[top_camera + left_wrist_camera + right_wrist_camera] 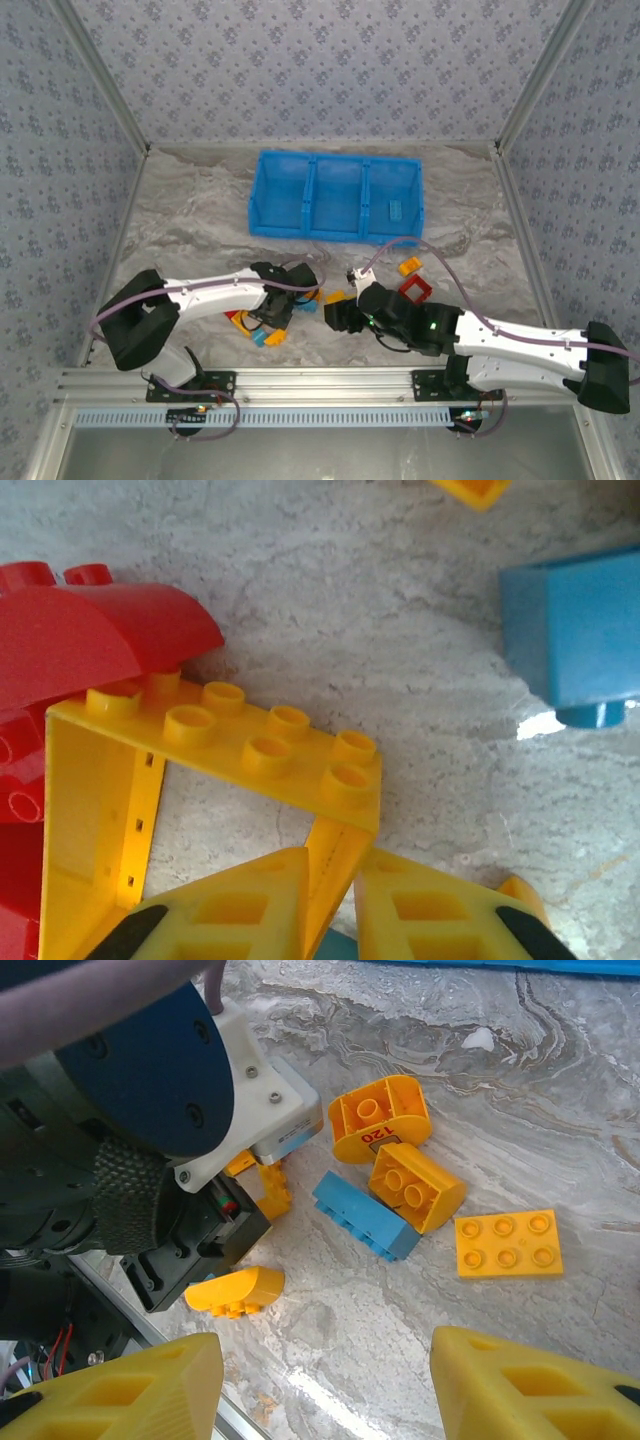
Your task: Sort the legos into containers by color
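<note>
A: Pinches yellow frame (250,750) wall with left gripper (330,920), bottom centre; holds right gripper (325,1380) wide, empty.
B: Could slip off thin wall; could drag touching red brick (90,640), upper left. Sits well apart from bin (258,205).

The legos (250,750) are glossy plastic, the marbled table (400,630) smooth and faintly shiny.

One bright blue rectangular plastic bin (320,234) is sitting on the bench (200,220), showing three square compartments and holding one light blue studded brick (396,210). In the right wrist view, four orange-yellow studded plastic bricks (417,1186) are lying in the open with one loose light blue brick (365,1217). In the left wrist view, one yellow open square frame (270,745) is showing. In the top view, one red open frame (416,291) is lying on the bench.
</note>
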You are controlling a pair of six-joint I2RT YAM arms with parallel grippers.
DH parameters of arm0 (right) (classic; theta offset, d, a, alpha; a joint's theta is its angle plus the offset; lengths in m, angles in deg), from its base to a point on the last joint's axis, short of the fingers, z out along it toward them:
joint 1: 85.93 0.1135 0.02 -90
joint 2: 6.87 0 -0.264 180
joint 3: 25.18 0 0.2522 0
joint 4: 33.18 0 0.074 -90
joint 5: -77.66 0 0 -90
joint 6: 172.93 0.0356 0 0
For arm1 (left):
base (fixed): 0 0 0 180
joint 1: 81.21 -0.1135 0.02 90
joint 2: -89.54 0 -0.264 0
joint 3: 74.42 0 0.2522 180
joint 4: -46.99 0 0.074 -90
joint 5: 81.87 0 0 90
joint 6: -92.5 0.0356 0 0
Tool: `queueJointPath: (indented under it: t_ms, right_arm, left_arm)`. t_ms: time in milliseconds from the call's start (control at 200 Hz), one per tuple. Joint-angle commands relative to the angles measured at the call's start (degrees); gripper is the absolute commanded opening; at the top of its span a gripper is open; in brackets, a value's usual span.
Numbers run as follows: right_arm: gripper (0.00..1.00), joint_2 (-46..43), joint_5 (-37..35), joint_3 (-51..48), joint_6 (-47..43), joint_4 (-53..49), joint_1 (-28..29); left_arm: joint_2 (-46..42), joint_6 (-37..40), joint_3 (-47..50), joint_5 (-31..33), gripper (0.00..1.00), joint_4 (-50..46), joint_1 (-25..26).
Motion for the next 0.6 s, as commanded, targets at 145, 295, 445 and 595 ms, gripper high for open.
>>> queueJointPath:
  t_ms: [145, 295, 445, 595]
  right_arm:
    - [0.59, -0.6, -2.4, 0.2, 2.1, -1.3, 0.2]
    - [0.59, -0.8, -2.9, 0.6, 2.0, -1.6, 0.2]
    - [0.59, -0.8, -3.5, 1.6, 0.9, -1.2, 0.2]
    - [0.60, -1.5, -4.1, 3.8, -4.3, 1.8, 0.4]
  left_arm:
    - [0.6, 3.5, -2.1, 4.1, 0.13, -2.1, 0.8]
    - [0.2, 4.3, -4.2, 8.4, 0.05, -4.7, 1.5]
    - [-2.5, 4.9, -8.5, 13.2, 0.00, -8.5, 2.1]
    - [-5.9, 6.5, -17.9, 13.7, 0.00, -12.9, 1.3]
